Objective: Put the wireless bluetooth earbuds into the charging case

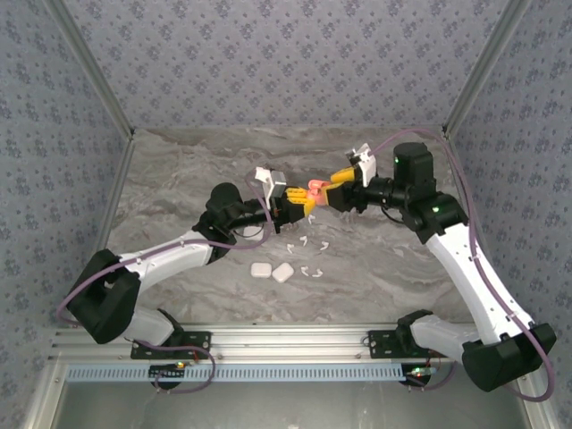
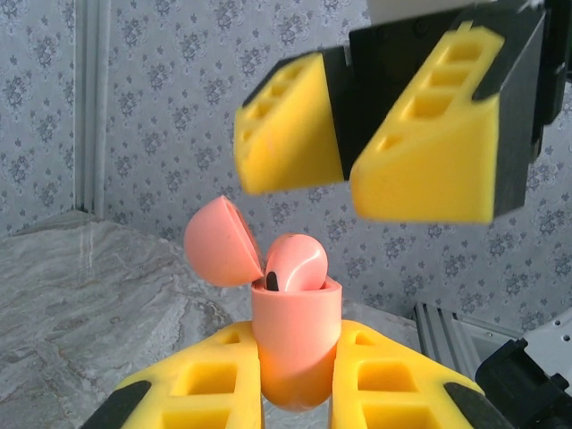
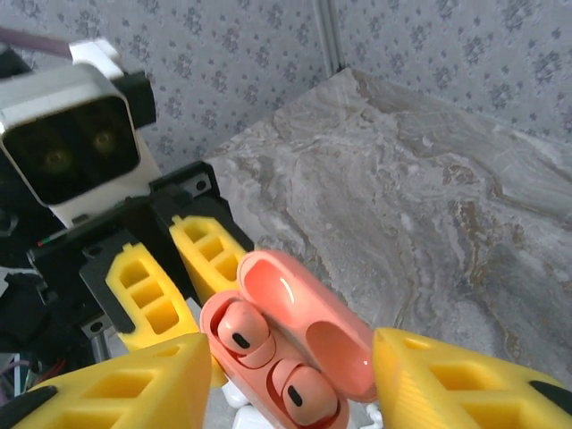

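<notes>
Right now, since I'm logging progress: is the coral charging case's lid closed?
No, the coral charging case has its lid flipped open, with two coral earbuds showing in their wells.

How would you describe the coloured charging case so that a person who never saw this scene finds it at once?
Look above the middle of the marble table, where the two arms meet. There the left gripper holds a charging case upright. It is coral-pink with its lid open, while the two white cases lie on the table nearer the arm bases.
</notes>
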`<state>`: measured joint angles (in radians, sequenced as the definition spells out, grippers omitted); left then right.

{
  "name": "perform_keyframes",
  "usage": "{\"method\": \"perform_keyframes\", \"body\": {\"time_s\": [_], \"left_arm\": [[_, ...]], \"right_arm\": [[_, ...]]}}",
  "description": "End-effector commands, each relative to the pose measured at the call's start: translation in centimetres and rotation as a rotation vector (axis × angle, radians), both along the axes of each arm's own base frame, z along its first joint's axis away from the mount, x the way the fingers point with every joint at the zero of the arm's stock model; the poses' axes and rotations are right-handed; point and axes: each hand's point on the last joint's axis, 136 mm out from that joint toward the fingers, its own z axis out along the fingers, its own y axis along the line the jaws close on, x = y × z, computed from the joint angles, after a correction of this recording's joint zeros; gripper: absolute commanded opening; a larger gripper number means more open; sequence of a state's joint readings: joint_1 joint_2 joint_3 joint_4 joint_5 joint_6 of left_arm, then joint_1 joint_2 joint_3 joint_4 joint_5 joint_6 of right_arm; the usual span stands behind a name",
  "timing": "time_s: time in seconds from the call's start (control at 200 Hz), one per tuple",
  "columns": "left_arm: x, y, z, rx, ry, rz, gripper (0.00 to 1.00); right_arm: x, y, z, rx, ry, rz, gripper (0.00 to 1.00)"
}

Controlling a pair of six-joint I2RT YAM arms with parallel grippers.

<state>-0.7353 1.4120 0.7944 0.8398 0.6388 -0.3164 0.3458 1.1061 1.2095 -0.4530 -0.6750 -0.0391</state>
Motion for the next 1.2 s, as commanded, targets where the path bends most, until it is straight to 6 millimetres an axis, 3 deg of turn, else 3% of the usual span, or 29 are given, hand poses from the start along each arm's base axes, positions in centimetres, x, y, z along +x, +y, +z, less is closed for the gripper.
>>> {"method": "perform_keyframes", "body": {"time_s": [0.0,0.105,0.23,0.4,0.405,0.44,0.665,0.7,0.84,1.199], "left_arm": [[-0.3,0.0,3.0,-0.068,-0.067,-0.003,0.00],[-0.3,0.0,3.0,-0.068,-0.069,-0.003,0.00],[-0.4,0.1,3.1,-0.071,-0.073,-0.005,0.00],[-0.4,0.0,3.2,-0.071,-0.072,-0.006,0.00],[-0.4,0.0,3.2,-0.071,-0.073,-0.006,0.00],[-0.4,0.0,3.1,-0.070,-0.072,-0.008,0.00],[-0.4,0.0,3.1,-0.069,-0.071,-0.008,0.00],[-0.4,0.0,3.1,-0.067,-0.070,-0.008,0.00],[-0.4,-0.1,2.9,-0.061,-0.066,-0.008,0.00],[-0.2,0.0,2.5,-0.038,-0.071,0.010,0.00]], "right_arm": [[0.2,-0.8,2.4,0.062,0.020,-0.040,0.61],[0.3,-1.4,3.0,0.110,0.054,-0.058,0.69],[0.6,-2.2,2.0,0.131,0.116,-0.084,0.81],[-0.2,-0.8,0.6,0.147,0.188,-0.012,1.00],[-0.2,-0.8,-0.1,0.142,0.204,-0.012,1.00],[-0.4,-0.4,-1.2,0.132,0.229,0.002,1.00],[-1.5,2.2,-2.4,0.112,0.286,0.121,1.00],[-1.5,2.5,-1.0,0.121,0.252,0.138,1.00],[-2.0,3.0,-0.1,0.130,0.224,0.169,1.00],[-3.1,2.2,0.8,0.112,0.164,0.164,0.93]]}}
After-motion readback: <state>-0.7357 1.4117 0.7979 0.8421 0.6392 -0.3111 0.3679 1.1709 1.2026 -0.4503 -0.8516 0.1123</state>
